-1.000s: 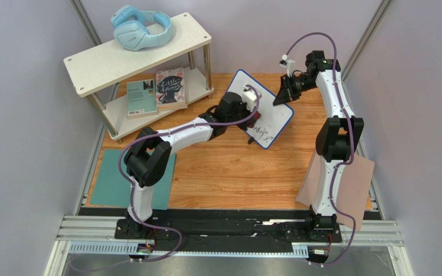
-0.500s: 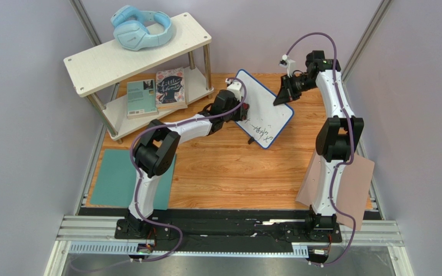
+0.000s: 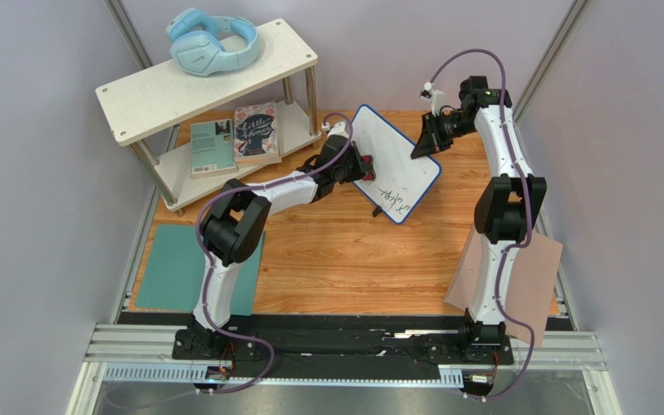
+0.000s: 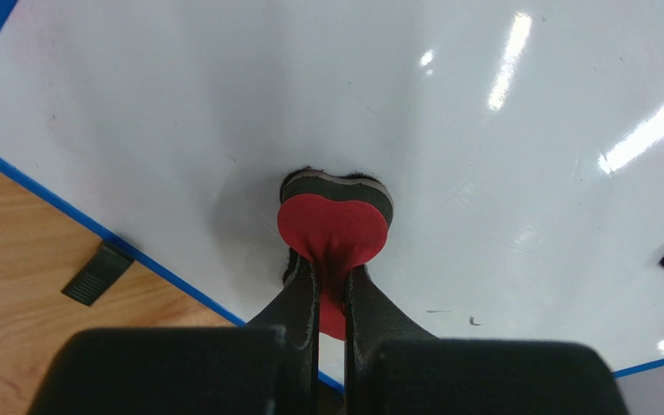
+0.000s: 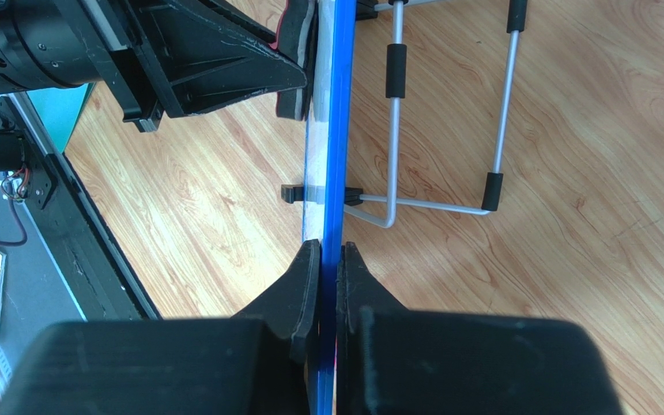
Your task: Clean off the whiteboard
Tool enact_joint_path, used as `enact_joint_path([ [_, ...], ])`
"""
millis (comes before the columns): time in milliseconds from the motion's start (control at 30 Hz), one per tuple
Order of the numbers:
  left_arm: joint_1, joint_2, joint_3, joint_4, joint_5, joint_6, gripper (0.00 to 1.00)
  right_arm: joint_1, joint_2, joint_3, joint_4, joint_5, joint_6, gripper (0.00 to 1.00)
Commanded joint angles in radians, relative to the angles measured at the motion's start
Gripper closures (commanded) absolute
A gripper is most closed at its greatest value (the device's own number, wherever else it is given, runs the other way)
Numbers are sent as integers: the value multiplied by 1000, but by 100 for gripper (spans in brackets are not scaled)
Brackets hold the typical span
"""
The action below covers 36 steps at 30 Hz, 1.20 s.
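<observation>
Two jobs at once: the right gripper (image 5: 328, 259) clamps the blue rim of the whiteboard (image 3: 405, 160), propped at the far side of the desk (image 3: 335, 251); the left gripper (image 4: 331, 272) pinches a red heart-shaped eraser (image 4: 335, 226) against it. Best press evenly and sweep toward the scribbles (image 3: 393, 197)

whiteboard (image 3: 396, 160) right of shelf (image 3: 158, 91), headphones (image 3: 214, 41) on shelf

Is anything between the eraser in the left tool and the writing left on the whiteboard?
Nothing visible. The eraser, gripped by the left tool, sits against the whiteboard, with only bare white surface between it and the writing. The right tool clamps the board's edge, off that path.
</observation>
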Motion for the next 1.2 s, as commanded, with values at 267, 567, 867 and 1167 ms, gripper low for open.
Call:
enact_joint_path([
  [267,-109,42,19,-129,49,-522,100,55,43,-34,-105,45,-113,100],
  [567,-167,48,-33,-82,84,-728,100,57,44,-34,-103,41,-114,100],
  [867,-269,31,-52,-121,72,-831,100,57,48,-31,-102,36,-111,100],
  [1167,-206,-10,-108,-96,-40,-773,100,55,43,-34,-102,39,-113,100],
])
